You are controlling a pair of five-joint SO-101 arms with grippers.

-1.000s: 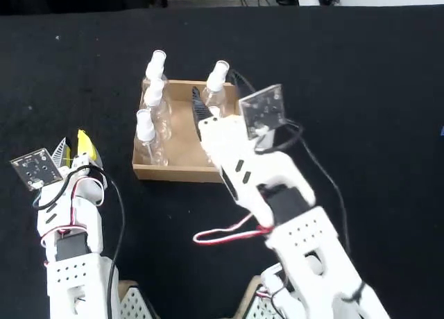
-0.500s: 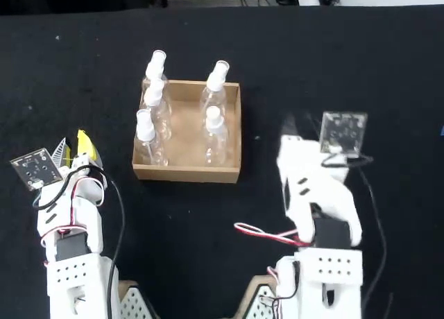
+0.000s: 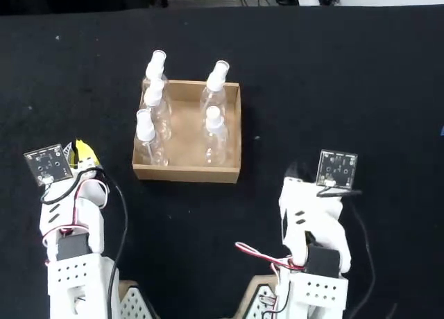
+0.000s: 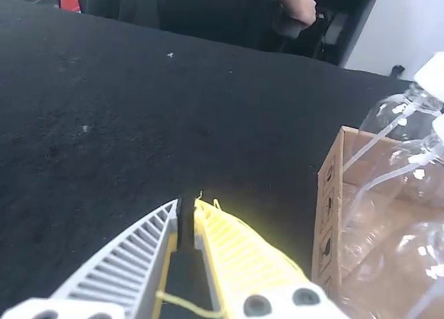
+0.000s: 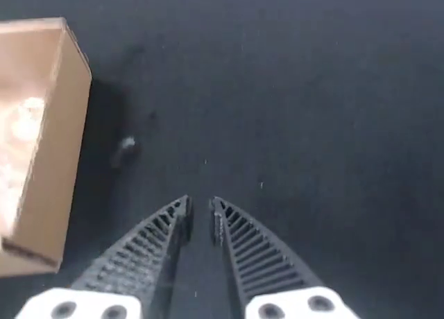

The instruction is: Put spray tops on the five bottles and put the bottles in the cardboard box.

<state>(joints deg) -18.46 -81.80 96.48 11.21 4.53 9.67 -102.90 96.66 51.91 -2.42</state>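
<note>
Backed off from the box, the black right gripper (image 5: 201,208) hangs over the black tablecloth (image 3: 347,69), jaws barely apart. The grey-and-yellow left gripper (image 4: 186,202) is pressed together. Five clear, white-topped plastic spray bottles (image 3: 215,135) stand inside the brown cardboard box (image 3: 186,172).

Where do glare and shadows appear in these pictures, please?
Right wrist view: the cardboard box casts a dark shadow on the black table beside its wall. Left wrist view: the clear bottles carry bright streaks of reflected light. High view: lighting is even, with faint highlights on the bottles.
</note>
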